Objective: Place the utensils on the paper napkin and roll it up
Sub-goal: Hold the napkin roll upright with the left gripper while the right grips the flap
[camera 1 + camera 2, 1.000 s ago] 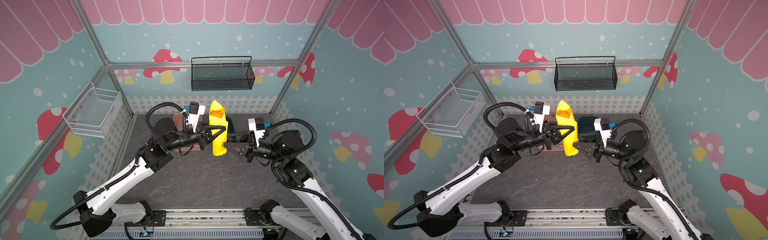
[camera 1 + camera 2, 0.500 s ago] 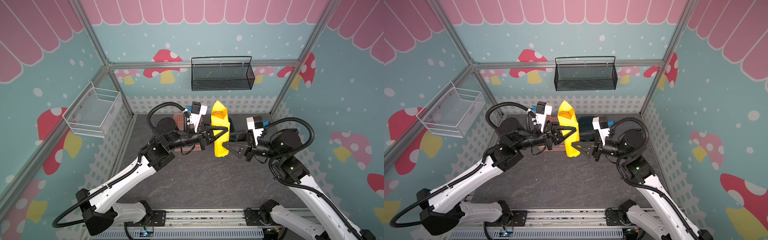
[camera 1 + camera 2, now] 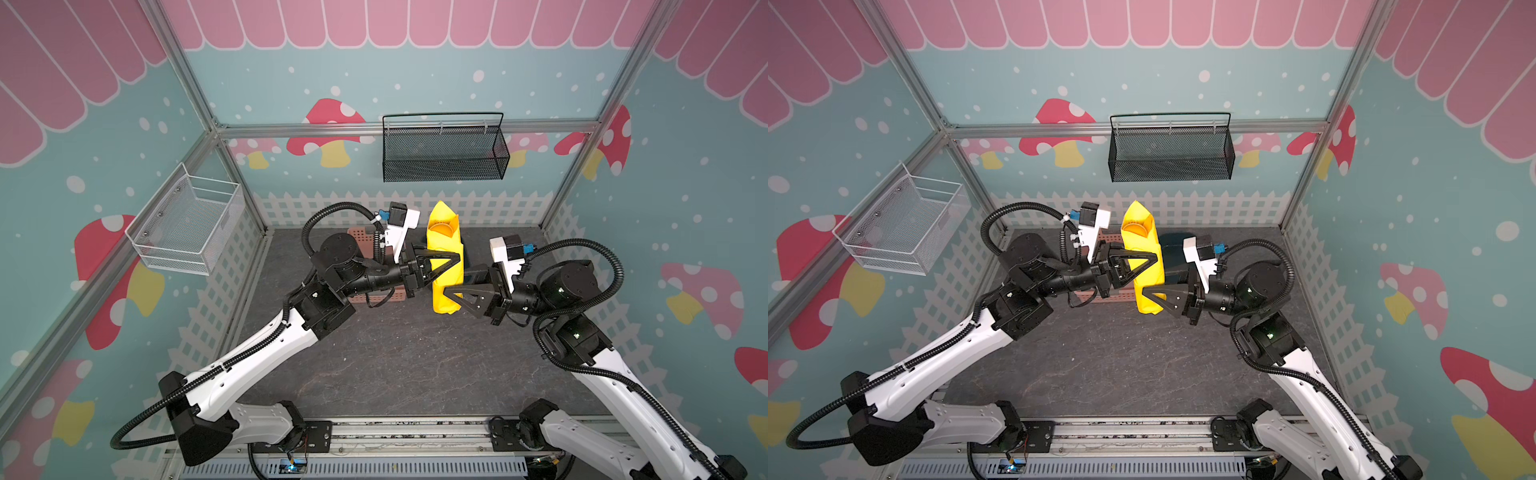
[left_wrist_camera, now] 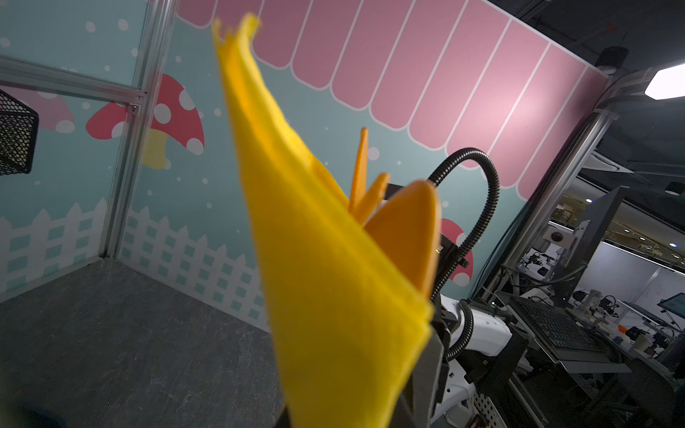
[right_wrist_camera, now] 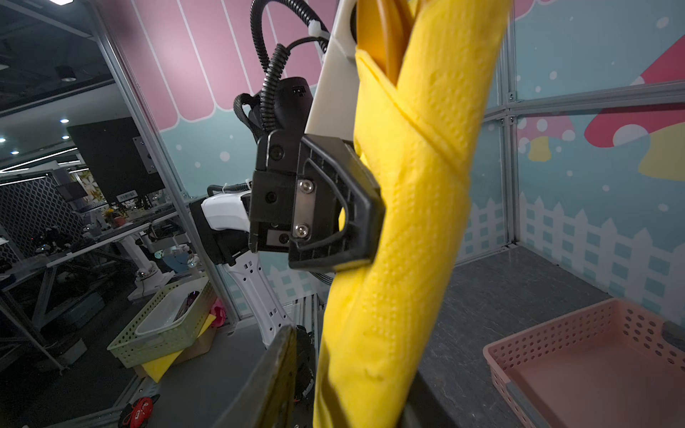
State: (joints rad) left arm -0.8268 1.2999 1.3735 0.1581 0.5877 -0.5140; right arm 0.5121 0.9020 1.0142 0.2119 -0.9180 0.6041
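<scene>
Yellow paper napkin (image 4: 326, 296) wrapped and tilted, filling frame centre, blurred close-up, orange utensils (image 4: 374, 202) poking from its open fold, round spoon bowl (image 4: 407, 237) nearest, two thin tips (image 4: 360, 159) behind, black corrugated cable (image 4: 486, 192) arching in background

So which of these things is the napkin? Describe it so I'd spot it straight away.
Find the black mesh basket on the back wall; just below it, the left gripper holds a paper napkin upright in the air, the right gripper at its lower end. It is the only bright yellow roll, with orange utensils poking out of its top.
</scene>
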